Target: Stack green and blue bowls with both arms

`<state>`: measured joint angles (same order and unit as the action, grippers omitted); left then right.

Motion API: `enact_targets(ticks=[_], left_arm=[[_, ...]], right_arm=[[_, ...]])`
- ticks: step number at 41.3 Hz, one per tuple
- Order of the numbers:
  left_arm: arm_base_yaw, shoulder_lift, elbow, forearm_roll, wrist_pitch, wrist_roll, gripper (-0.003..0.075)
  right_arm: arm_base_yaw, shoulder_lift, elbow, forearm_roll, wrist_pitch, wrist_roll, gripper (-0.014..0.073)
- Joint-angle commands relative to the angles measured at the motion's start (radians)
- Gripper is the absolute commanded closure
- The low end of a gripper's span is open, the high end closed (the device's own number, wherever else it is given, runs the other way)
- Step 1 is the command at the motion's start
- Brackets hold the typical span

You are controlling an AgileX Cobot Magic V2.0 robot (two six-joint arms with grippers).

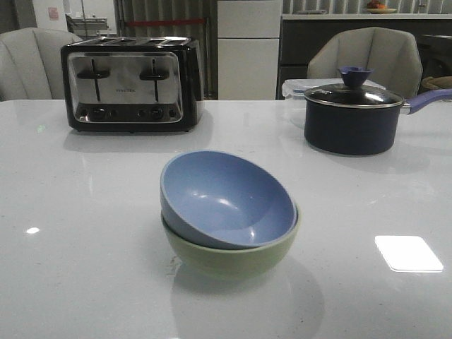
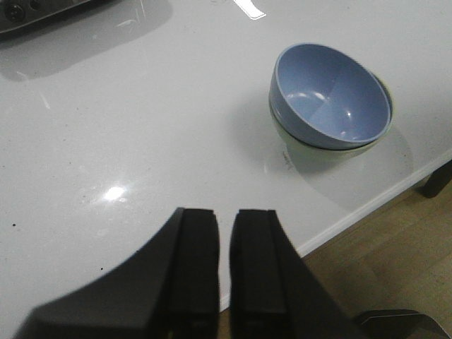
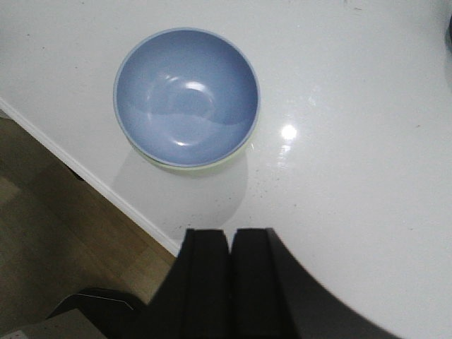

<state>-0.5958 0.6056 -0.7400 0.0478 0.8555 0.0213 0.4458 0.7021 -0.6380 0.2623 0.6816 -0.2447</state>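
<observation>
Blue bowl [image 2: 330,95] nested in green bowl [image 2: 311,150], tilted.

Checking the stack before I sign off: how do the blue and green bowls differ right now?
The dusty blue glossy bowl sits tilted inside, on top; the pale sage green matte bowl rests level on the table, underneath. The blue interior shows fully; the green shows only its outer wall. Both are round and similar in size.

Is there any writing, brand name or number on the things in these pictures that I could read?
Toaster: a small brand mark sits on its shiny front between the two levers, too small and blurred to read.
Blue bowl, green bowl, saucepan: no text visible.
Pinkish paper on the far wall: unreadable.
</observation>
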Motion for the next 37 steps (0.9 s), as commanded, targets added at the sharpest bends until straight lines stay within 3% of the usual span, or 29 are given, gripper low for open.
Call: enact_targets(ticks=[1, 26, 32, 37], left_arm=[[-0.008, 0.002, -0.026, 0.002, -0.076, -0.009, 0.0627], [-0.006, -0.008, -0.026, -0.002, -0.077, -0.009, 0.0627], [0.077, -0.062, -0.013, 0.01, -0.09, 0.0, 0.0627], [0.191, -0.155, 0.065, 0.009, -0.185, 0.0, 0.0627]], right_arm=[[-0.001, -0.004, -0.028, -0.028, -0.06, -0.007, 0.0566], [-0.001, -0.004, -0.028, -0.04, -0.062, -0.007, 0.0566], [-0.001, -0.004, -0.028, -0.04, -0.062, -0.007, 0.0566], [-0.001, -0.004, -0.028, -0.04, -0.062, -0.007, 0.0566]])
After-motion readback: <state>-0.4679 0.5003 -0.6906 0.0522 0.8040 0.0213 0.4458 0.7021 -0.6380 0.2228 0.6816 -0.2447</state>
